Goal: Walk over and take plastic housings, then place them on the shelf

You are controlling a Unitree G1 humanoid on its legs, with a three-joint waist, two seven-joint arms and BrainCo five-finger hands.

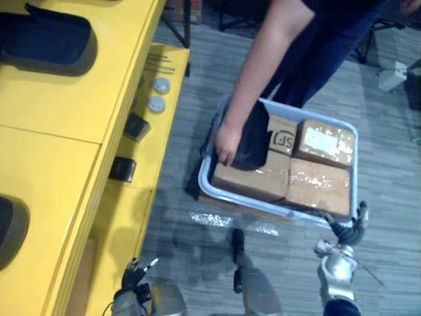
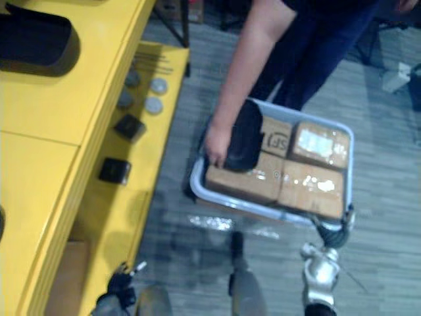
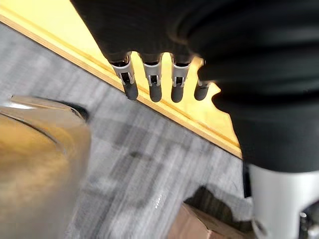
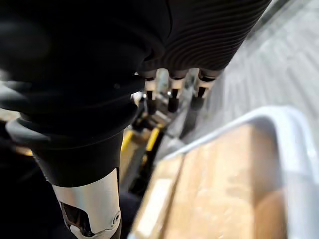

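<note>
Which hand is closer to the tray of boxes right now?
Right. The right hand is beside the near right corner of the tray; the left hand hangs low by the yellow shelf, well off to that tray's left.

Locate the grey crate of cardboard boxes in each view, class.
Left eye view: grey crate right of centre.
Right eye view: centre, slightly right.
Right wrist view: its pale rim along the right edge.
Left wrist view: cannot tell.
Shared landmark: the cardboard boxes inside.

Three housings (image 1: 39,43), four cardboard boxes (image 1: 316,184), one tray (image 1: 202,176) — two black blocks (image 1: 122,169)
</note>
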